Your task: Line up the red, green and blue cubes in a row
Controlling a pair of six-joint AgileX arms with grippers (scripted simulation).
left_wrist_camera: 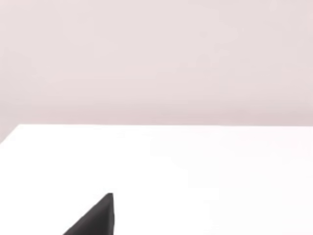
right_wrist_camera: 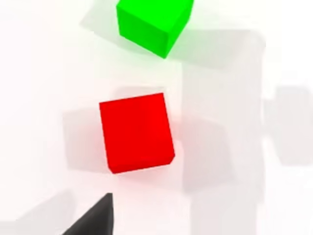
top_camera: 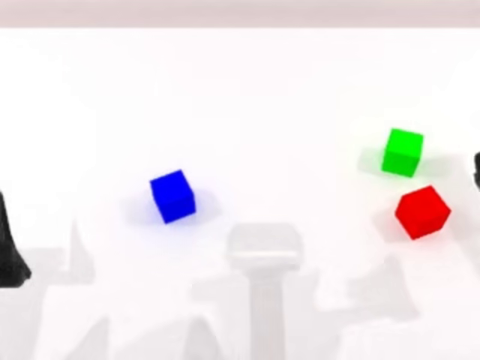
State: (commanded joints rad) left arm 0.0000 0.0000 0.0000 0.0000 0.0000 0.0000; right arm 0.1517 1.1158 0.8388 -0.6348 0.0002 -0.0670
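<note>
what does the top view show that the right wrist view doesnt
Only the top view shows the blue cube on the table's left half, plus the left arm at the left edge and the right arm at the right edge. Only the right wrist view shows a dark tip of the right tool near the red cube. Both show the red and green cube, apart, on the white table.

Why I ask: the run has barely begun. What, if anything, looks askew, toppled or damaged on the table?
Nothing damaged or toppled. The blue cube sits alone left of centre; the green cube and red cube sit close together, apart, at the right. All three are turned at different angles and not yet in a row.
</note>
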